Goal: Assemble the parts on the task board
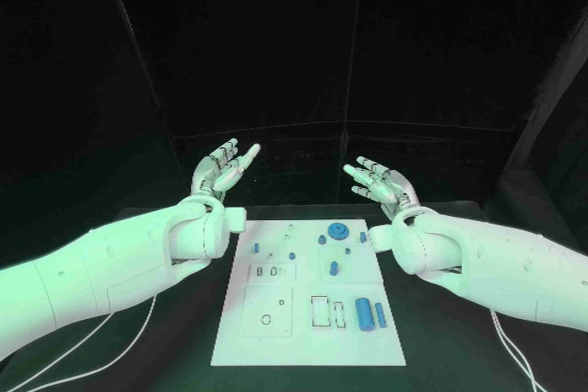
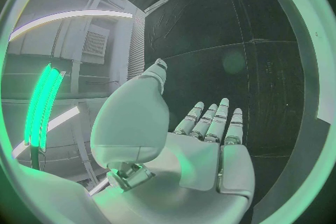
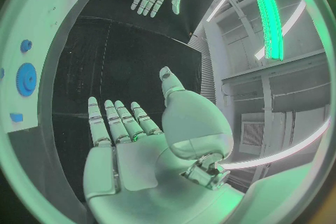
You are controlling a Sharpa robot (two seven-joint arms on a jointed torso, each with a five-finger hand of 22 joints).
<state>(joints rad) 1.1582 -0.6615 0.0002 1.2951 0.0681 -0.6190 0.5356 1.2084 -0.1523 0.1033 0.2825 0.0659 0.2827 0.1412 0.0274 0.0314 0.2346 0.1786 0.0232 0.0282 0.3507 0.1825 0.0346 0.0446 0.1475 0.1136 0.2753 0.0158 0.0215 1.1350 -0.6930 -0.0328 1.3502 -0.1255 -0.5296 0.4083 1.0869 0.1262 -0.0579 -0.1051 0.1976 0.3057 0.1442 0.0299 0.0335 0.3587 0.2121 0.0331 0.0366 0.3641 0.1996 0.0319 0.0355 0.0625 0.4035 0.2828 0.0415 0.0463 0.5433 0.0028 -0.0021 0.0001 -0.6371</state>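
Observation:
The white task board [image 1: 233, 341] lies in the middle of the black table. On it sit small blue parts: a round gear-like disc [image 1: 337, 232], a blue cylinder [image 1: 363, 312] and a thinner blue pin [image 1: 381, 315] near the front right. My left hand [image 1: 224, 169] is raised above the table behind the board's far left corner, fingers spread, holding nothing. My right hand [image 1: 377, 181] hangs raised behind the far right corner, fingers also apart and empty. In the left wrist view my left hand [image 2: 210, 140] shows flat and open; in the right wrist view my right hand [image 3: 122, 134] likewise.
Black curtains close off the back of the table. The board edge [image 3: 28, 22] with blue parts [image 3: 27, 78] curves along the rim of the right wrist view. White cables [image 1: 74, 358] trail off the front left, and another cable [image 1: 515, 358] at front right.

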